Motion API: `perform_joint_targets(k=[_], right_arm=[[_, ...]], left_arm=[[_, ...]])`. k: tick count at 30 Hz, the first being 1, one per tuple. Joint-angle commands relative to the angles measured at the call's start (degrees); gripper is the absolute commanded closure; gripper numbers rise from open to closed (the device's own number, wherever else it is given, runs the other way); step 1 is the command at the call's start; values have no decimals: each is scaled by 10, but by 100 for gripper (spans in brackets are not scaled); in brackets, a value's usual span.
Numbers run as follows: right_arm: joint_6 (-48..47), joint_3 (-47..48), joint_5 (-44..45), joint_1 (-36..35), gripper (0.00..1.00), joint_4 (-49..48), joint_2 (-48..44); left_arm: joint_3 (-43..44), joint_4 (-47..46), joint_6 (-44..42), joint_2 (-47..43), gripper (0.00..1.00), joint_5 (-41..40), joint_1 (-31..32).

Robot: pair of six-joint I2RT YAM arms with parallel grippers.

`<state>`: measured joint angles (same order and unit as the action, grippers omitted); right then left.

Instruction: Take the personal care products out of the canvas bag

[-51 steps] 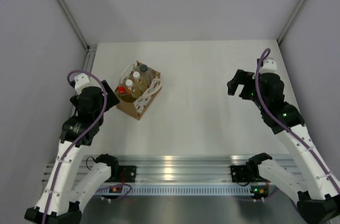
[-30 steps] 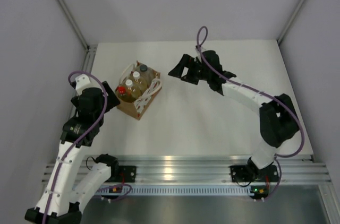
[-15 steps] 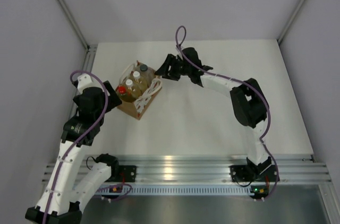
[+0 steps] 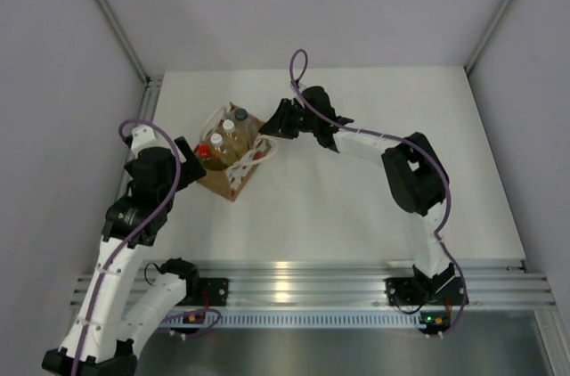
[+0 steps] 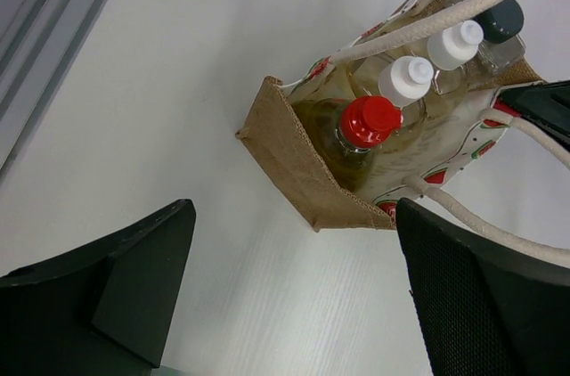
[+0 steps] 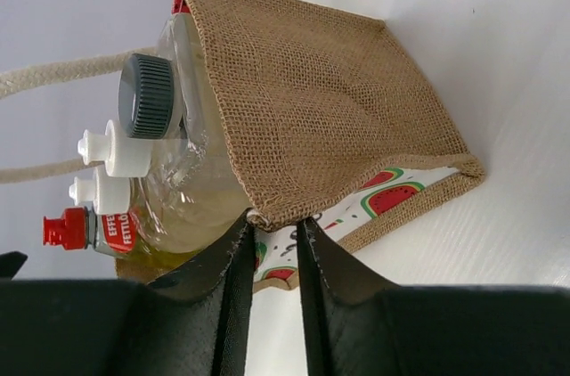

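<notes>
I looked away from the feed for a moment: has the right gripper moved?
Yes. The right gripper has swung left across the table, from its right side to the rim of the canvas bag.

Only one thing has words that can be read: a small label (image 6: 114, 232) on the bottle with the red cap (image 6: 89, 231), which sits in the canvas bag (image 6: 329, 100). In the right wrist view it shows big letters that look like "EFFE" and, on the next line, "FETTL". The rest of the words is hidden.
</notes>
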<state>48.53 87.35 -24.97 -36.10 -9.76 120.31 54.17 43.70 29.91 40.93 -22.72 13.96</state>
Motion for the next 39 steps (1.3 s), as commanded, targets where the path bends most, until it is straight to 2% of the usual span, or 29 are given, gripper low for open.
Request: perform_joint_targets(k=[1, 5, 8, 12, 14, 17, 21, 22, 25, 30, 34, 39], right_arm=[[-23, -26, 24, -6, 78, -25, 33], [-41, -40, 22, -6, 95, -41, 41], [-45, -65, 18, -4, 99, -72, 41], [-52, -91, 15, -4, 100, -103, 39], [-51, -97, 12, -4, 100, -115, 40], [-41, -110, 9, -4, 100, -129, 36], [-34, -124, 14, -3, 100, -144, 26], [-34, -126, 19, -4, 100, -143, 24], [-33, -126, 27, -3, 100, -139, 20], [-34, -124, 34, 1, 100, -136, 21], [-33, -124, 34, 3, 100, -134, 20], [-34, -119, 36, 7, 100, -128, 19]], left_arm=[[5, -30, -3, -11, 2, 24, -2], [36, -29, 3, 1, 2, 58, -2], [83, -27, -21, 36, 2, 95, -2], [155, -21, -64, 134, 2, 144, -2], [203, -12, -64, 171, 2, 186, -1], [253, -1, -62, 246, 2, 197, 22], [373, 32, -71, 351, 2, 110, 113], [392, 39, -70, 393, 2, 97, 121], [447, 65, -15, 444, 2, 40, 133], [480, 64, 93, 519, 2, -44, 143], [495, 65, 164, 558, 7, -132, 161], [533, 67, 199, 616, 11, -174, 183]])
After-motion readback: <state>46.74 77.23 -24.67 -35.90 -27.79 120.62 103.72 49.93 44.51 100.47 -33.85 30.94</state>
